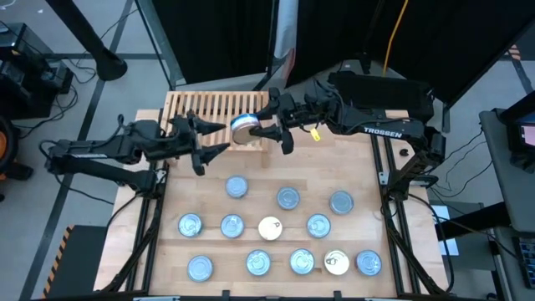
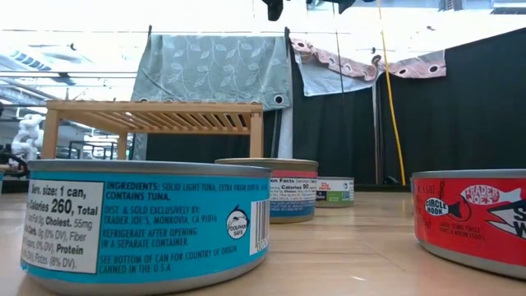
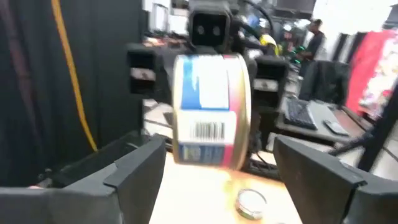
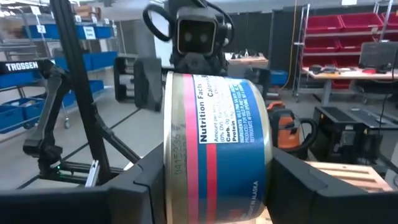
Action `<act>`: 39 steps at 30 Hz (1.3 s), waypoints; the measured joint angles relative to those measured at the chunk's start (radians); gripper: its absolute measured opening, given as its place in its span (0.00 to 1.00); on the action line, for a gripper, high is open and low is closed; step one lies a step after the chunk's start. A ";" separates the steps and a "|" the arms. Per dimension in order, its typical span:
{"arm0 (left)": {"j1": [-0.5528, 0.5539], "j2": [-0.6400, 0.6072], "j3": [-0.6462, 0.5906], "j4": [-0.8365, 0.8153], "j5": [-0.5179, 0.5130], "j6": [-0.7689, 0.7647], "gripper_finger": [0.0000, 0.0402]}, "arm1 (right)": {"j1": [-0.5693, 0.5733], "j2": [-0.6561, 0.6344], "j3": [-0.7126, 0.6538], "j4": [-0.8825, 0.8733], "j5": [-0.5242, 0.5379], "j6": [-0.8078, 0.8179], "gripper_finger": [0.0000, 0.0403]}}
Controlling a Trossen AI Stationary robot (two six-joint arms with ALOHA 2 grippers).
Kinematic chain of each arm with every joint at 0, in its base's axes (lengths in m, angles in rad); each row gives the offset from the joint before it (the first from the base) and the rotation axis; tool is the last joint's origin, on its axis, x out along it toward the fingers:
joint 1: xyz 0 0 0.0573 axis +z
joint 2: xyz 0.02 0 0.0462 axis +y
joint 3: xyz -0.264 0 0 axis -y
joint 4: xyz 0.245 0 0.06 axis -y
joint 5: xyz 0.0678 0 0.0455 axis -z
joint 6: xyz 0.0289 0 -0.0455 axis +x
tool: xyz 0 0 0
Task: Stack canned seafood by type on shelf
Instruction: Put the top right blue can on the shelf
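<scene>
On the nearest tin [image 2: 144,226] in the low view a turquoise label is read: "Serv. size: 1 can", "Calories 260", "INGREDIENTS: SOLID LIGHT TUNA", "CONTAINS TUNA", "DIST. & SOLD EXCLUSIVELY BY: TRADER JOE'S, MONROVIA, CA 91016", "REFRIGERATE AFTER OPENING IN A SEPARATE CONTAINER", a "DOLPHIN SAFE" badge and a barcode. On a red tin [image 2: 470,218] to its right, "TRADER JOE'S" and "CIRCLE HOOK" are made out. A middle tin [image 2: 268,189] farther back bears "Calories 90" under a nutrition heading. "TROSSEN" is printed in white on the right arm [image 1: 383,130].

One can [image 1: 245,129] is held on edge by the right pincer [image 1: 266,131], above the front edge of the slatted wooden shelf [image 1: 205,109] at the far side of the counter [image 1: 351,176]. In the right wrist view this can [image 4: 214,146] is seen clamped between the two dark fingers, its blue and pink label reading "Nutrition Facts"; in the left wrist view its barcode [image 3: 208,130] is shown.

The left pincer [image 1: 219,135] is set just beside the held can, on the side away from the right pincer, with its jaws spread wide and the can lying ahead of them, not gripped by them.

The remaining tins are laid flat on the counter in rows, most with silvery-blue tops and two, a cream one [image 1: 270,227] and another [image 1: 336,262], paler.
</scene>
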 joint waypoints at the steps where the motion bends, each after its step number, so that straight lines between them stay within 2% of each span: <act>1: 0.004 0.008 0.000 0.006 0.016 0.001 0.78 | 0.000 0.000 0.000 0.002 -0.001 -0.008 0.46; 7: 0.007 0.066 0.000 0.042 -0.002 0.060 0.91 | 0.000 0.019 0.000 0.011 0.001 -0.021 0.46; 13: 0.009 0.105 0.000 0.083 -0.075 0.128 0.92 | 0.000 0.050 0.000 0.029 -0.001 -0.024 0.46; 18: 0.019 0.101 0.000 0.076 -0.083 0.151 0.82 | 0.000 0.056 0.000 0.026 0.001 -0.035 0.46; 27: 0.018 0.077 0.000 0.045 -0.073 0.135 0.51 | 0.000 0.056 0.000 0.037 0.002 -0.058 0.47; 34: 0.020 0.053 0.000 0.014 -0.053 0.137 0.50 | 0.003 0.056 0.000 0.028 0.029 -0.051 0.48; 39: 0.059 -0.023 0.040 -0.118 -0.032 0.140 0.50 | -0.002 0.036 0.000 -0.012 0.049 -0.048 0.59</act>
